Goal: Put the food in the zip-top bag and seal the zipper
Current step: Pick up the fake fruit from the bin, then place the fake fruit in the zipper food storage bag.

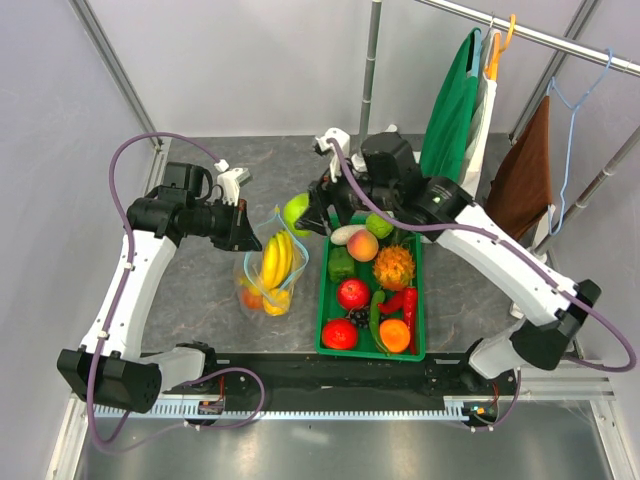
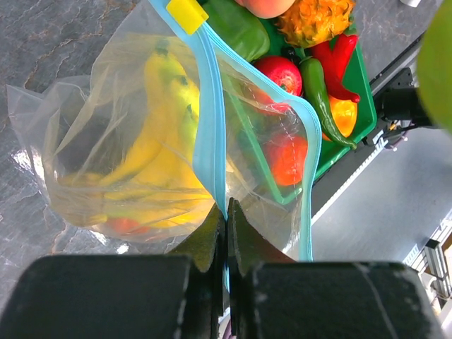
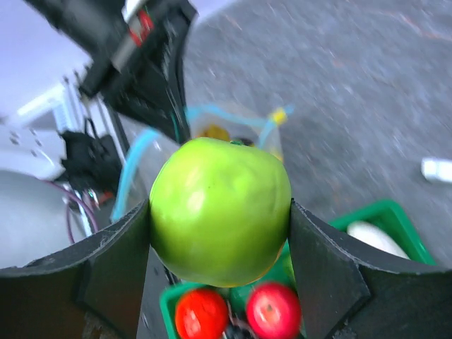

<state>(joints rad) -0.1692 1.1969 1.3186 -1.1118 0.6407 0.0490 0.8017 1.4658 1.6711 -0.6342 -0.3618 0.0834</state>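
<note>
The clear zip-top bag [image 1: 268, 270] stands between the arms with a yellow banana bunch [image 1: 276, 258] and orange pieces inside. My left gripper [image 2: 227, 212] is shut on the bag's light-blue zipper [image 2: 209, 134] and holds the mouth open; in the top view the left gripper [image 1: 246, 232] is at the bag's left. My right gripper [image 3: 220, 233] is shut on a green apple [image 3: 220, 209] and holds it in the air over the bag's far right corner; the apple also shows in the top view [image 1: 296, 212].
A green crate [image 1: 418, 330] to the right of the bag holds several toy fruits and vegetables: red tomatoes, peppers, a peach, an orange. A clothes rack with hanging garments [image 1: 455, 100] stands at the back right. A yellow slider [image 2: 186, 13] sits on the zipper.
</note>
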